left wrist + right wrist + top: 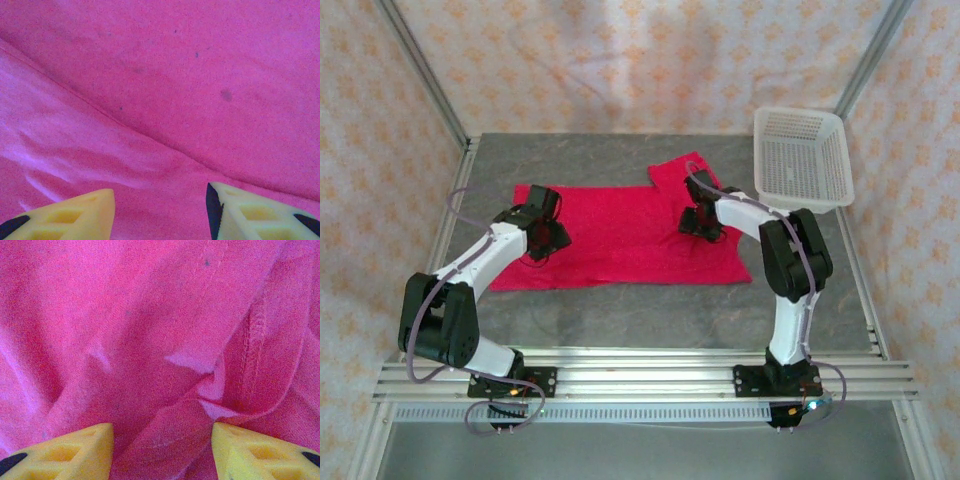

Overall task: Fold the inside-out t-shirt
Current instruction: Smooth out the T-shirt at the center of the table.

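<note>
From above, the inside-out t-shirt (pixel 620 235) lies spread across the middle of the grey table (pixel 650 305), one sleeve reaching toward the white mesh basket (pixel 803 155) at the far right corner. The left tool (pixel 548 238) is above the shirt's left end, the right tool (pixel 701 222) near the sleeve. At the left wrist, yellow fingers (pixel 75 215) stand apart, open over smooth red cloth crossed by a fold line. At the right wrist, the fingers (pixel 260 455) also stand open, above a rumpled ridge of fabric beside a stitched seam.
</note>
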Robot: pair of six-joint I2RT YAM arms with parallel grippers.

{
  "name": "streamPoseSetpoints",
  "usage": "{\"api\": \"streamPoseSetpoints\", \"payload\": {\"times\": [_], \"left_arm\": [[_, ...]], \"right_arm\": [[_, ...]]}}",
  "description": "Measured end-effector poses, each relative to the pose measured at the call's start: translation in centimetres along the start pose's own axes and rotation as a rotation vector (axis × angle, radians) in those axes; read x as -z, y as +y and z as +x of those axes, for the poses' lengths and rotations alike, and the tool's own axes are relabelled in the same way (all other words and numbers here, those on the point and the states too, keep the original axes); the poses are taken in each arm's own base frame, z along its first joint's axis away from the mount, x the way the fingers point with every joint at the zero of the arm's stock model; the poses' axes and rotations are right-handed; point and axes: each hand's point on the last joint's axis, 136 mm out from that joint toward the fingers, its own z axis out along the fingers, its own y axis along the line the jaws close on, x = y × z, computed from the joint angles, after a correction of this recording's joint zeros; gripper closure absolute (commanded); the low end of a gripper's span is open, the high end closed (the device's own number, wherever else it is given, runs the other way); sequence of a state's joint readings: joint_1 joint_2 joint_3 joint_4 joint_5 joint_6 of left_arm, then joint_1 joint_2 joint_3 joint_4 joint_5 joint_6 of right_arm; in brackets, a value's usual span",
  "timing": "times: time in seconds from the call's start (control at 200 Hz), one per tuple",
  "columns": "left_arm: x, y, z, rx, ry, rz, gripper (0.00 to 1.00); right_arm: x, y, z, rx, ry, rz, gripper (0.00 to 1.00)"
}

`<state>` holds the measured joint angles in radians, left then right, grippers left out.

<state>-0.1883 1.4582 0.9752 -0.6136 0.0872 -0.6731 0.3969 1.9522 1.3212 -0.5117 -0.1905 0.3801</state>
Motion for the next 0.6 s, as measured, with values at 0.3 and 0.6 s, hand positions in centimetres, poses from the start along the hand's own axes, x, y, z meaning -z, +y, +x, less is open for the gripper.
{"api": "streamPoseSetpoints", "payload": {"times": [0.3, 0.6], "left_arm": [[0.0, 0.2, -0.2, 0.000, -0.012, -0.013, 0.48], [0.0, 0.2, -0.2, -0.002, -0.013, -0.015, 0.48]], "right_arm": [[3.0, 0.8, -1.5, 0.041, -0.044, -0.014, 0.63], [2.4, 2.5, -4.0, 0.087, -0.073, -0.030, 0.65]]}}
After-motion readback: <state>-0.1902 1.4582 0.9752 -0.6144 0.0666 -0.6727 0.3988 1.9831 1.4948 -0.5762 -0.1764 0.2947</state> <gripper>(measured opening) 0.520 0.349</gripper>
